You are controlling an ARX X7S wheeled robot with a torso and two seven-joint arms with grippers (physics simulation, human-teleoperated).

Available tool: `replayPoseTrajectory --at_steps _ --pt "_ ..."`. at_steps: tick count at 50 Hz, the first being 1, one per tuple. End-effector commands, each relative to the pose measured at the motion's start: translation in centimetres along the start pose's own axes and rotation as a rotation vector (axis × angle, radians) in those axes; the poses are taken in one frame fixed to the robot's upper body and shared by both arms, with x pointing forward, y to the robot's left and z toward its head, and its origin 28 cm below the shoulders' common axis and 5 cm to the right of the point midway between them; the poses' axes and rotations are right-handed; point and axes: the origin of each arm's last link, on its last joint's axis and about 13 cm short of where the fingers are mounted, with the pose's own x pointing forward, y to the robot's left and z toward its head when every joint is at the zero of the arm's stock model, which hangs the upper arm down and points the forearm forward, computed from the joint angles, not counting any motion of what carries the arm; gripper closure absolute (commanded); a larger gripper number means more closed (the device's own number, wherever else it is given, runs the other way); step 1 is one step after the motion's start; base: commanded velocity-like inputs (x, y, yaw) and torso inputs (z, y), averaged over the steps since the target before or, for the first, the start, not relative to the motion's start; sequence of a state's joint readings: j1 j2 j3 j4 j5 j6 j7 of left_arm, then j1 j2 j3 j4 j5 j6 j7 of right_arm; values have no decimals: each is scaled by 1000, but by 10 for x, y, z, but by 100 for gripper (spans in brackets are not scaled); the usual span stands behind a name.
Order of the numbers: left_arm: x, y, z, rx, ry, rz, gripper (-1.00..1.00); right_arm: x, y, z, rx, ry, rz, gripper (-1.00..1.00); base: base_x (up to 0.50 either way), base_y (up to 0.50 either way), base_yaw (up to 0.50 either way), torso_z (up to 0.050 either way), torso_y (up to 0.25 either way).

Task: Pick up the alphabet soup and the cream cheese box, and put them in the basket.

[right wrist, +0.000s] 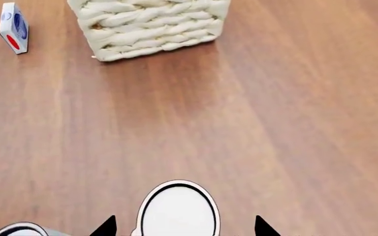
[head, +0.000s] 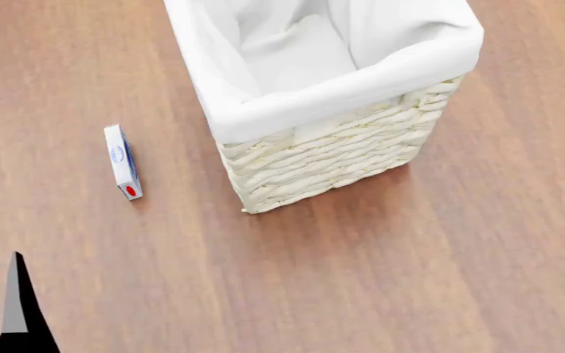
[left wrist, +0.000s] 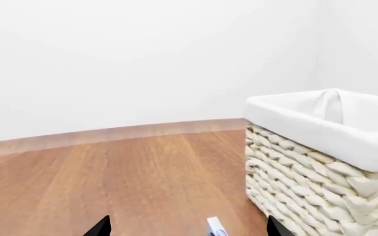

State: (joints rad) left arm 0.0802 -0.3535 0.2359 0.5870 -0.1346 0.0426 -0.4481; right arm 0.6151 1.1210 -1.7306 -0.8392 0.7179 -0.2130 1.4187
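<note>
The cream cheese box [head: 123,162] is standing on its thin edge on the wooden counter [head: 381,279], just beside the basket [head: 327,158] on the robot's left and apart from it. The right wrist view is showing a pale silvery can top [right wrist: 177,210] between the dark tips of the right pincer [right wrist: 183,227], which is spread wide around it; whether this is the alphabet soup cannot be told. The left pincer [left wrist: 187,227] is also gaping wide, near the box, gripping nothing.

Woven wicker basket [head: 341,158] (white cloth lining), smooth wood-grain tabletop [head: 440,279]
</note>
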Motion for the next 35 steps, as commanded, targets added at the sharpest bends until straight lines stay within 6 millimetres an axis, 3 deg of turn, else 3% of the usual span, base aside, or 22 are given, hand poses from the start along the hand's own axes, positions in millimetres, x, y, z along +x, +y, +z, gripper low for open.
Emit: replayPoseTrajectory --at_steps 1,26,35 --pt "-1 1 -1 -2 2 5 -100 6 1 -5 11 11 11 -100 0 0 0 0 0" --pt "0 1 2 7 -5 7 -100 16 1 -7 26 11 26 -100 0 0 0 0 0" --pt "1 2 0 9 -3 18 -100 24 2 -16 33 27 25 -100 0 0 0 0 0"
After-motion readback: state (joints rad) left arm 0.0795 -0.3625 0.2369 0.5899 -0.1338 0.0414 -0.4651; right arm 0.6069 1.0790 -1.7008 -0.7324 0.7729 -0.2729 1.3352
